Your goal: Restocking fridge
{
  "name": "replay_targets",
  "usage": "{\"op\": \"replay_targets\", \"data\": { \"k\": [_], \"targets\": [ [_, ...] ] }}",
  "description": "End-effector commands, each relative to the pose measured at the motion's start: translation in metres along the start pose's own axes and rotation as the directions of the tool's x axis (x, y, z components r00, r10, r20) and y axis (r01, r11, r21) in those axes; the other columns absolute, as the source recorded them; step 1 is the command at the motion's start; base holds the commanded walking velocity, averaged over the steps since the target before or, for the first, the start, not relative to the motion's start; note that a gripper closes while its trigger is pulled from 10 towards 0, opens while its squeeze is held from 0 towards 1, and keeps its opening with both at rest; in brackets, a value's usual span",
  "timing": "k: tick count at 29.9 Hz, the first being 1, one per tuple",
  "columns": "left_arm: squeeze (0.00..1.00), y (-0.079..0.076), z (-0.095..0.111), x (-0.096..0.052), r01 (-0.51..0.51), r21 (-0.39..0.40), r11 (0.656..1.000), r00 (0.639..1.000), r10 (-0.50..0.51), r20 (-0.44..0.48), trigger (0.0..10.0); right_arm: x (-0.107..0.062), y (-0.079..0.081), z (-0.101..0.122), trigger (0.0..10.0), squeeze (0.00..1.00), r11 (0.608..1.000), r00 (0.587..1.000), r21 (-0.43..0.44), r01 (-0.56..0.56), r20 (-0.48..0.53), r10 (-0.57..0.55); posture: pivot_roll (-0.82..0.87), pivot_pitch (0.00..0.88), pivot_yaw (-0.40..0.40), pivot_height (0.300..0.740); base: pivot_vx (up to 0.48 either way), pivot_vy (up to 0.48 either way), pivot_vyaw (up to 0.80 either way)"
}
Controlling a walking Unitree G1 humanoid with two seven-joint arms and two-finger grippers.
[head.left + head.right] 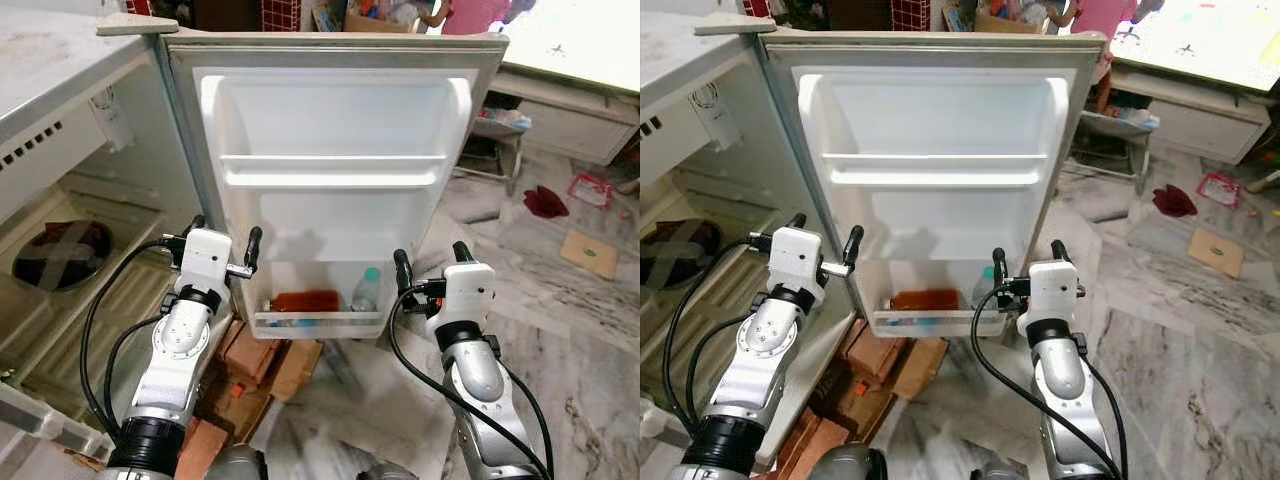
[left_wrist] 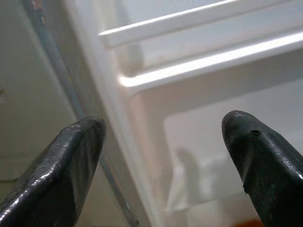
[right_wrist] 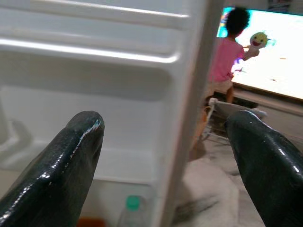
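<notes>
We hold left gripper [image 1: 222, 232] & right gripper [image 1: 432, 255] wide open, empty; fridge door [image 1: 335, 120] edge sits beyond right's fingertips, so closing wouldn't pinch it.

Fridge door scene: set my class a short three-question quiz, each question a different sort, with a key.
1. True or false: the upper door shelf holds a bottle.
2. Which sits in the bottom door bin beside the orange pack? A) a bottle B) a bowl C) a carton
3. Are the left gripper and right gripper open or shut?

Key: 1 false; 2 A, the green-capped bottle; 3 open, both empty.
</notes>
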State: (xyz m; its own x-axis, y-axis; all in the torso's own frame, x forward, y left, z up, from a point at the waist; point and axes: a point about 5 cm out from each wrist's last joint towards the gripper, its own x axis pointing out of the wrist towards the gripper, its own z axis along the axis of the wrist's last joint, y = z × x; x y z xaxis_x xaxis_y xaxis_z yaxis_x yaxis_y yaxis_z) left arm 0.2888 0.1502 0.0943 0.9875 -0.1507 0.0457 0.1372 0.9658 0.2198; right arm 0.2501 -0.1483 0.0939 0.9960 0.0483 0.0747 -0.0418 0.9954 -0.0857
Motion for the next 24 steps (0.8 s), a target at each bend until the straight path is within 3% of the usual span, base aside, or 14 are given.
{"op": "replay_targets", "data": {
  "k": [1,8,16,24],
  "targets": [
    [0.0,-0.006,0.001,0.003,0.022,-0.007,1.0,1.0,-0.022,0.003,10.0,0.006,-0.006,0.004,10.0,0.0,1.0,0.999,-0.012,0.025,0.021,-0.025,0.0,0.01,-0.006,0.74,0.0,-0.398,0.0],
    [0.0,-0.012,-0.003,0.003,0.03,-0.021,0.999,0.999,-0.03,-0.01,10.0,0.012,-0.002,0.005,10.0,0.0,1.0,0.999,-0.018,0.017,0.038,-0.017,-0.01,0.021,0.0,0.74,0.0,-0.398,0.0],
    [0.0,-0.012,-0.003,0.004,0.03,-0.02,0.999,1.0,-0.03,-0.003,10.0,0.011,0.006,0.007,10.0,0.0,0.999,0.998,-0.026,-0.034,0.055,0.036,0.0,0.026,0.001,0.74,0.0,-0.401,0.8],
    [0.0,-0.014,-0.003,0.004,0.044,-0.01,0.999,0.999,-0.044,0.001,10.0,0.021,0.007,0.012,10.0,0.0,0.998,0.995,-0.026,-0.058,0.077,0.06,0.0,0.021,-0.002,0.74,0.0,-0.392,0.8]
  ]
}}
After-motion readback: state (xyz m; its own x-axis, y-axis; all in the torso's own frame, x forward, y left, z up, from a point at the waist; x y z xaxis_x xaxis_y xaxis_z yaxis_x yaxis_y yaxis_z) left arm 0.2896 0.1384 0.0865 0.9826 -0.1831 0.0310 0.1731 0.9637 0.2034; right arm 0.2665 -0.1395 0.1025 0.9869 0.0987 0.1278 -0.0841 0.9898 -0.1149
